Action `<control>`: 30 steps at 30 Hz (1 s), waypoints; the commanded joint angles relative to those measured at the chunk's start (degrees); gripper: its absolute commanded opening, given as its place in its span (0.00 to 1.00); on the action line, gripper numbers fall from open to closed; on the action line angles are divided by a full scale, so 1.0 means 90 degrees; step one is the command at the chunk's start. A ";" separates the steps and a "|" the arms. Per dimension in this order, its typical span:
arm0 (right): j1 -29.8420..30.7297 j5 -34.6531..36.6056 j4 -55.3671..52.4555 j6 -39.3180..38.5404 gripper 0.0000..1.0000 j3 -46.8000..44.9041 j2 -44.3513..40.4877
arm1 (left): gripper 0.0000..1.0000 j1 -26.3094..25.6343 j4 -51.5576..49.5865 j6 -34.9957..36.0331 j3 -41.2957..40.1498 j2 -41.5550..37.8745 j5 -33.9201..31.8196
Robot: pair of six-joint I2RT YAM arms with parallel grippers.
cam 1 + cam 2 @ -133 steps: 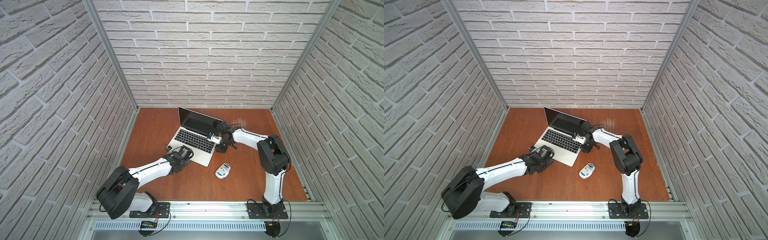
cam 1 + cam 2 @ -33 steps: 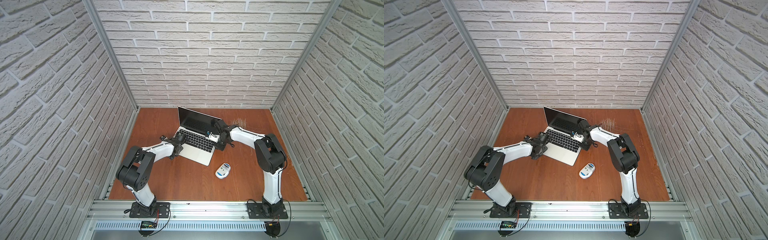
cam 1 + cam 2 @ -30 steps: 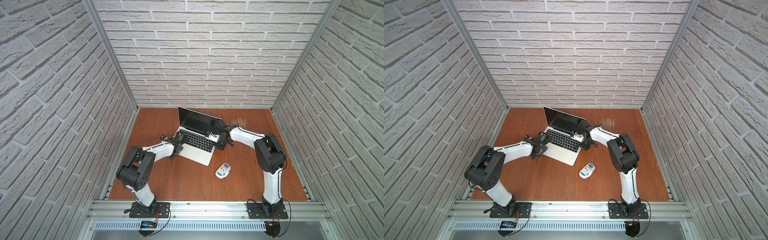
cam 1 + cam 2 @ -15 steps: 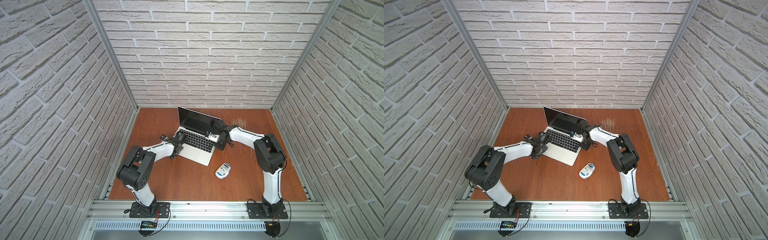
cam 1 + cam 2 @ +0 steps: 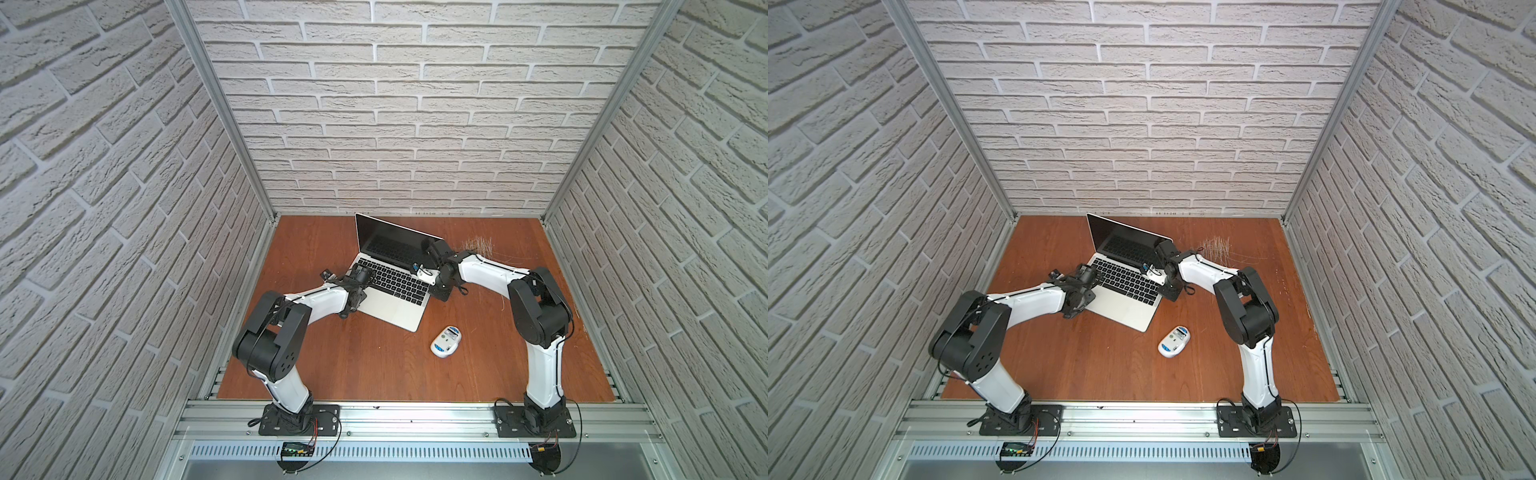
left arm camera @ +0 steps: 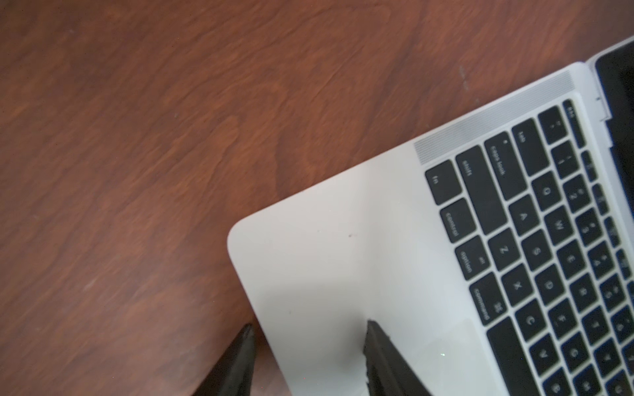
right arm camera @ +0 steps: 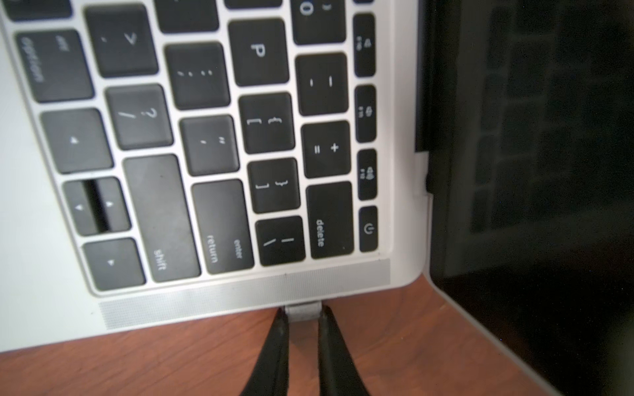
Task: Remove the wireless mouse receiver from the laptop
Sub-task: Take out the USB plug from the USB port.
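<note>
Right gripper (image 7: pixel 302 317) pinched onto wireless mouse receiver (image 7: pixel 304 311); stub seated in laptop (image 5: pixel 395 307) edge, 3 o'clock side. Left gripper (image 6: pixel 308 325) jaws apart, straddling laptop's 8 o'clock corner. Mouse (image 5: pixel 445 341) at 5 o'clock of laptop, apart.

We look steeply down from high over the front in both top views, sharing the whole counter (image 5: pixel 374 365), while our wrist cameras peer closely past the left claw (image 6: pixel 310 325) and right claw (image 7: pixel 302 310) at opposite laptop (image 6: pixel 343 267) edges.
</note>
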 commanded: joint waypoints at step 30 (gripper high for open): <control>0.0065 -0.0116 0.0340 0.2657 0.04 -0.2181 -0.2911 | 0.71 -0.0435 -0.0454 0.0896 -0.1713 -0.3911 0.1535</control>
